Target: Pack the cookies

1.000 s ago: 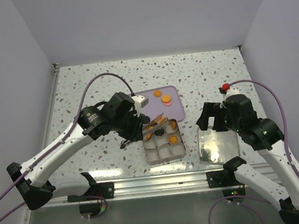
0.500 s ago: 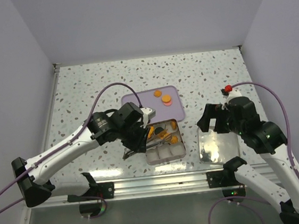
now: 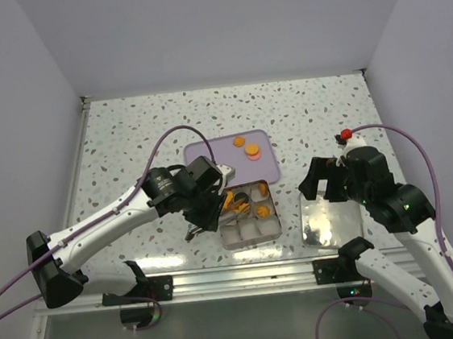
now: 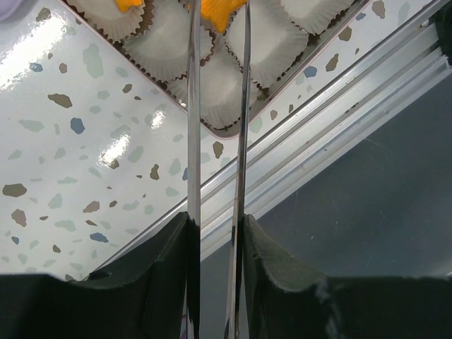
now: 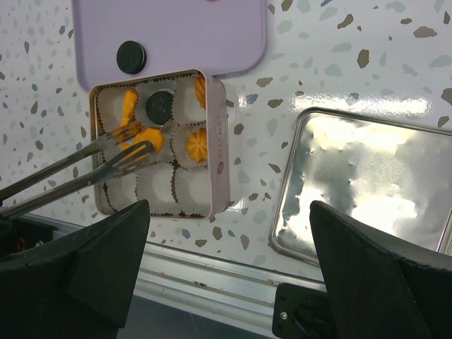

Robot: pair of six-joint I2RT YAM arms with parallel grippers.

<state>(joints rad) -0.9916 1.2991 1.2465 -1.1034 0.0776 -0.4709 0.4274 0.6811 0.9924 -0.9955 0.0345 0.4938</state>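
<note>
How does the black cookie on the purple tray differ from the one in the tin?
The tray's black cookie lies bare on the purple tray, unpacked; the tin's black cookie sits in a paper cup, packed among orange ones. Both are round, dark, lying flat.

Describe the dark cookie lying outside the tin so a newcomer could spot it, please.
Find the lilac tray beyond the tin. One black cookie lies near the tray's edge next to the tin. Unlike the other black cookie, it sits bare, not in a paper cup.
</note>
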